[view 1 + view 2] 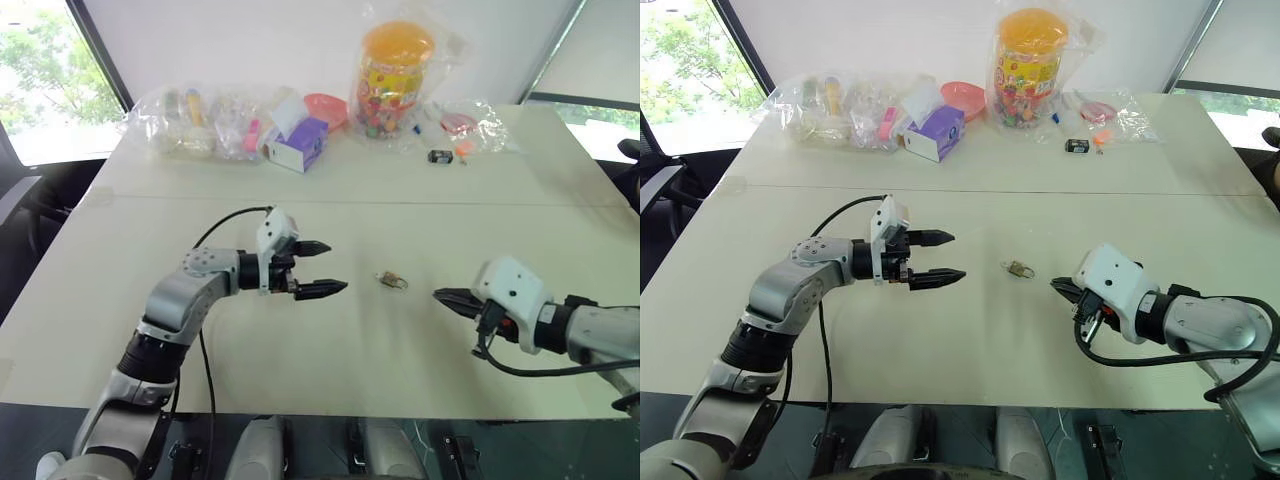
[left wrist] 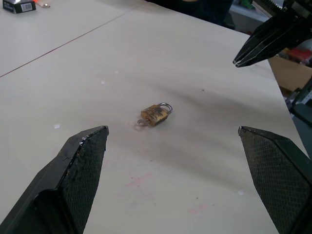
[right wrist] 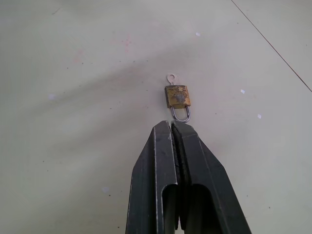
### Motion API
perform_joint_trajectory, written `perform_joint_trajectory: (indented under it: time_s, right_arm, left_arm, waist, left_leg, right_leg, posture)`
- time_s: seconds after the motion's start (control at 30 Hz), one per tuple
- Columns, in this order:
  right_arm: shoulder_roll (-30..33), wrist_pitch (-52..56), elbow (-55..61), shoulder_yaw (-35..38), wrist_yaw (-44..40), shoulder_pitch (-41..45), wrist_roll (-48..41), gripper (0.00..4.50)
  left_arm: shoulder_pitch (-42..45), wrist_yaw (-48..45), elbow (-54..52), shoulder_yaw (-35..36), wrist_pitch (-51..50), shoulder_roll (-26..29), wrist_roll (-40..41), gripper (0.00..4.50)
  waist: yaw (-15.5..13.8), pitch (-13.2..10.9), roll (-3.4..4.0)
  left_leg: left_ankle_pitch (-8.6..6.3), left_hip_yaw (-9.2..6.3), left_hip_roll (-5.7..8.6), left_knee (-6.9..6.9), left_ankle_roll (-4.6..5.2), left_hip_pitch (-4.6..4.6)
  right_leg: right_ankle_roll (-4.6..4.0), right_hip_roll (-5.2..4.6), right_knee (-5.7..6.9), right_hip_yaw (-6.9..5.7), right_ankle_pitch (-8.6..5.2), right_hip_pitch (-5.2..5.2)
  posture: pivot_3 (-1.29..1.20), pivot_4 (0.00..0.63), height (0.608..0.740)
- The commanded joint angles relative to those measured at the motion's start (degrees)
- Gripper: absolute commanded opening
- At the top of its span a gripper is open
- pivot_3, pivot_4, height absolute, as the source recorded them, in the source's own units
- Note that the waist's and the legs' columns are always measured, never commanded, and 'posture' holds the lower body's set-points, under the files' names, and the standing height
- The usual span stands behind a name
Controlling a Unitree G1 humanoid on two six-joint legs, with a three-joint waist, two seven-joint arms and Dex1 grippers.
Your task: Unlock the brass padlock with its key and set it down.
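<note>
The padlock lies flat on the pale bench, just right of the frame's centre, with its key standing out of the end opposite the shackle. Nothing touches it. The left claw hovers left of centre, its two black fingers spread wide and empty, pointing toward the padlock. The right claw sits at the lower right with its fingers pressed together, holding nothing, its tip near the shackle but apart from it.

Along the upper edge of the frame stands a tall clear jar with an orange lid, packed with colourful small pieces and wrapped in plastic. At the upper left a clear bag holds assorted small items that I cannot make out. Beside it are a purple-and-white box and a pink bowl. A small black item lies to the right of the jar.
</note>
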State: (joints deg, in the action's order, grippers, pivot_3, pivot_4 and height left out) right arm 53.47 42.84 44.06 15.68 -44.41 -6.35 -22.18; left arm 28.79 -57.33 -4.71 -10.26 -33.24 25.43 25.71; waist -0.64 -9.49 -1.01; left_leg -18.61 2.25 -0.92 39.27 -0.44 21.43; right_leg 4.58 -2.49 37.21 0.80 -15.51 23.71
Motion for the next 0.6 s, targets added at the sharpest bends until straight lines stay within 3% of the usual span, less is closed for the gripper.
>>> perform_joint_trajectory:
  time_s: [0.03,0.47,0.57,0.6]
  right_arm:
    - [0.47,-0.74,0.11,-0.51,0.0,1.74,-0.31,0.0]
    - [-2.57,-4.77,-9.74,-8.19,-1.2,11.06,-0.13,0.0]
    - [-5.02,-5.34,-14.92,-11.4,-2.5,14.67,-0.6,1.23]
    - [-5.48,-5.76,-15.91,-11.99,-2.82,15.25,-0.47,1.85]
  left_arm:
    - [0.09,-0.19,-1.78,1.24,0.77,0.26,0.75,4.46]
    - [-1.09,0.3,-2.83,1.05,0.82,0.28,0.42,4.46]
    - [-1.04,0.73,-3.28,0.75,1.02,-0.22,0.24,4.5]
    - [-1.01,0.8,-3.35,0.72,1.01,-0.3,0.25,4.5]
  waist:
    - [0.04,0.0,0.0]
    - [0.15,0.0,0.0]
    - [0.12,0.0,0.0]
    - [0.11,0.0,0.0]
  left_leg:
    - [0.0,0.0,0.0,0.0,0.0,0.0]
    - [0.0,0.0,0.0,0.0,0.0,-0.01]
    - [0.0,0.0,-0.01,0.0,0.0,-0.01]
    - [0.0,0.0,-0.01,0.0,0.0,-0.01]
  right_leg:
    - [0.0,0.0,0.0,0.0,0.0,0.0]
    - [0.0,0.0,0.01,0.0,0.0,0.0]
    - [0.0,-0.01,0.01,0.0,0.0,0.01]
    - [0.0,-0.01,0.01,0.0,0.0,0.01]
  posture:
    - [0.0,0.15,0.735]
    - [0.0,0.15,0.735]
    - [0.0,0.15,0.735]
    - [0.0,0.15,0.735]
